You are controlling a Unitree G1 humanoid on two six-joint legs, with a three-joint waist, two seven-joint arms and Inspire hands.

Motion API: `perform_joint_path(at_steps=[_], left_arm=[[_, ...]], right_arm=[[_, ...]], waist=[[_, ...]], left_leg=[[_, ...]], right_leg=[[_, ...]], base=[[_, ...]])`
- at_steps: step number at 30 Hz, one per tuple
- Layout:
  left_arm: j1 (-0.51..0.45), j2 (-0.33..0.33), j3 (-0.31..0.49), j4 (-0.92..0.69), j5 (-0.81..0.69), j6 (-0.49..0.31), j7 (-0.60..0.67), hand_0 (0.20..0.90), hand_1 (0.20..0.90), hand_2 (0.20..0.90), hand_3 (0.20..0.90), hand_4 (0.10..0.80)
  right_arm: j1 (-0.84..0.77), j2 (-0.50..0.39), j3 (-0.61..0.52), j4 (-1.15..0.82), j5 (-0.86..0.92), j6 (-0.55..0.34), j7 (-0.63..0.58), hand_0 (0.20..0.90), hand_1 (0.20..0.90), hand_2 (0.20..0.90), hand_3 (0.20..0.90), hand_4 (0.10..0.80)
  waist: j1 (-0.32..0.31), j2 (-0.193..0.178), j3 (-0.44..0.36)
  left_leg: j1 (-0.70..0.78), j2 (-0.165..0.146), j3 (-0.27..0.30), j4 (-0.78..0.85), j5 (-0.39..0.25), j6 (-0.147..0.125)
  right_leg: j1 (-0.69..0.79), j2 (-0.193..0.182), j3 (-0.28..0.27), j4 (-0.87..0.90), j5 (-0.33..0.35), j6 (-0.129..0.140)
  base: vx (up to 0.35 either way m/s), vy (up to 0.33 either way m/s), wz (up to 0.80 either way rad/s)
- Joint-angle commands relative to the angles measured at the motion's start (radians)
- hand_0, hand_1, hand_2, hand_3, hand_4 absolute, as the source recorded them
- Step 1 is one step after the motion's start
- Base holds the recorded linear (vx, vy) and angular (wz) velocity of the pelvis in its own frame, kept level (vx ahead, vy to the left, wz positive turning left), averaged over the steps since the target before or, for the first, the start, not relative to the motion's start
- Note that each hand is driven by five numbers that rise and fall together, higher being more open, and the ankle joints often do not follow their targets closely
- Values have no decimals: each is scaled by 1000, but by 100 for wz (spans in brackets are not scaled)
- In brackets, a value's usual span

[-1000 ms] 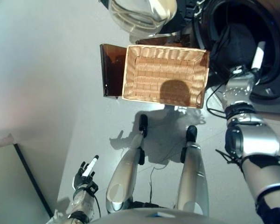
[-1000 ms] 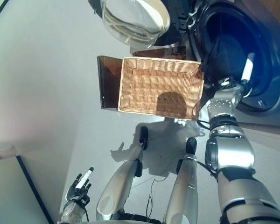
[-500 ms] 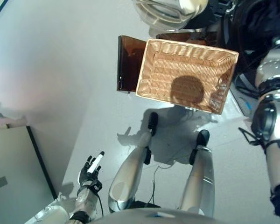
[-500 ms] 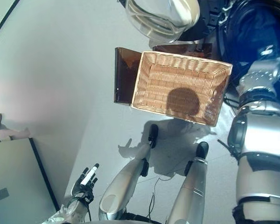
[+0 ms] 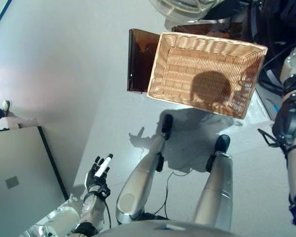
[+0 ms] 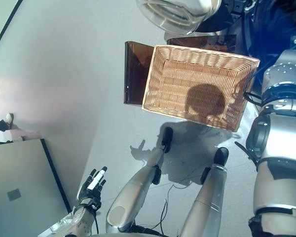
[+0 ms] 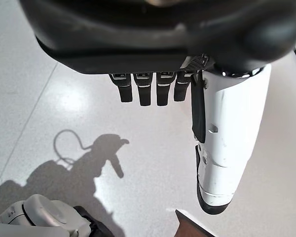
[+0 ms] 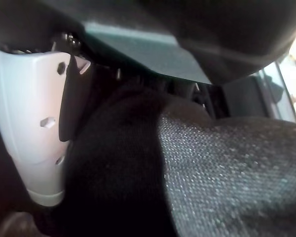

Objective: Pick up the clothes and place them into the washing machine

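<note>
- Reaches deeper now: right hand against dark clothes inside washing machine; grip impossible to tell.
- Hangs idle, left hand, fingers straight, holding nothing.

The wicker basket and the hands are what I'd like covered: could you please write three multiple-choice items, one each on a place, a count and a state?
1. Where does the dark brown panel lie relative to the wicker basket?
A. On the robot's left of it
B. Inside it
C. On the robot's right of it

2. How many clothes lie in the basket?
A. None
B. Two
C. Four

3. How is the left robot hand?
A. Closed round cloth
B. Open, holding nothing
C. Gripping the basket rim

Answers: 1 A, the panel stands against the basket's left side. 2 A, only bare weave shows. 3 B, its fingers hang straight over bare floor.
</note>
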Motion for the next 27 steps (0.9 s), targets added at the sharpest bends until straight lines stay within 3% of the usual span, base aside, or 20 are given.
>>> perform_joint_path(at_steps=[1, 9, 11, 12, 27], left_arm=[[18, 57, -44, -26, -25, -64, 55, 900, 900, 900, 900, 800], [30, 61, -42, -52, -20, -71, 63, 900, 900, 900, 900, 800], [32, 65, -39, -52, -15, -71, 64, 900, 900, 900, 900, 800], [32, 66, -36, -52, -15, -70, 65, 900, 900, 900, 900, 800], [23, 67, -6, -16, -20, -71, 72, 900, 900, 900, 900, 800]], right_arm=[[-207, -200, 129, -184, -23, -139, -3, 200, 200, 200, 200, 300], [-194, -225, 136, -178, -52, -127, -24, 200, 200, 200, 200, 300], [-197, -232, 147, -162, -64, -114, -32, 691, 691, 691, 691, 651], [-200, -234, 157, -149, -77, -102, -39, 900, 900, 900, 900, 800], [-175, -213, 179, -133, -122, -62, -41, 900, 900, 900, 900, 800]], waist=[[4, 151, 28], [1, 155, 24], [0, 153, 21], [0, 153, 20], [-14, 139, 28]], left_leg=[[30, 23, 2, 2, -83, -96], [25, 21, 3, 11, -79, -95], [31, 18, 4, 10, -85, -96], [29, 20, 4, 14, -81, -96], [34, 21, 10, 25, -85, -92]], right_leg=[[122, -13, -1, -254, 75, 10], [118, -12, 6, -246, 80, 10], [123, -14, 6, -246, 71, 9], [122, -10, 7, -248, 81, 8], [138, -1, 10, -255, 87, 1]], base=[[0, 0, 0], [6, 2, 1], [17, 4, 1], [0, 0, 0], [-14, 4, 0]])
